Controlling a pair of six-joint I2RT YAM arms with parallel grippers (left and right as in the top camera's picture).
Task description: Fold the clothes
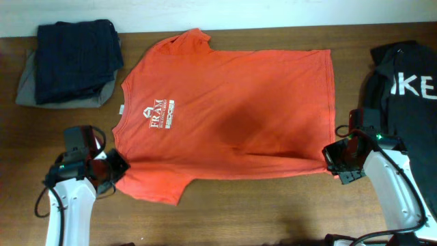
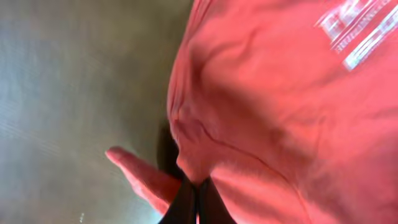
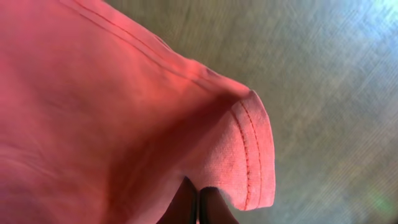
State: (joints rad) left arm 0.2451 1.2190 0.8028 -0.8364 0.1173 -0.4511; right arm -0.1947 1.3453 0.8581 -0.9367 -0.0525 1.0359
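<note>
While spread flat across the middle of the wooden table [image 1: 273,205], logo side up (white lettering near the collar), 1 orange-red T-shirt [image 1: 232,102] is held at 2 points along its near edge. The left gripper [image 1: 115,166] is clamped on fabric at the near sleeve, the right gripper [image 1: 333,158] on the hem corner. 1 folded dark stack [image 1: 72,58] is noted far left, 1 black garment [image 1: 410,82] far right.

The table [image 1: 273,212] is brown wood. At its far left corner lies a folded dark blue cloth [image 1: 75,58]. It sits on top of a grey cloth [image 1: 26,87] that peeks out at the left side. At the right edge lies a black cloth [image 1: 403,61] with white letters [image 1: 418,87].
</note>
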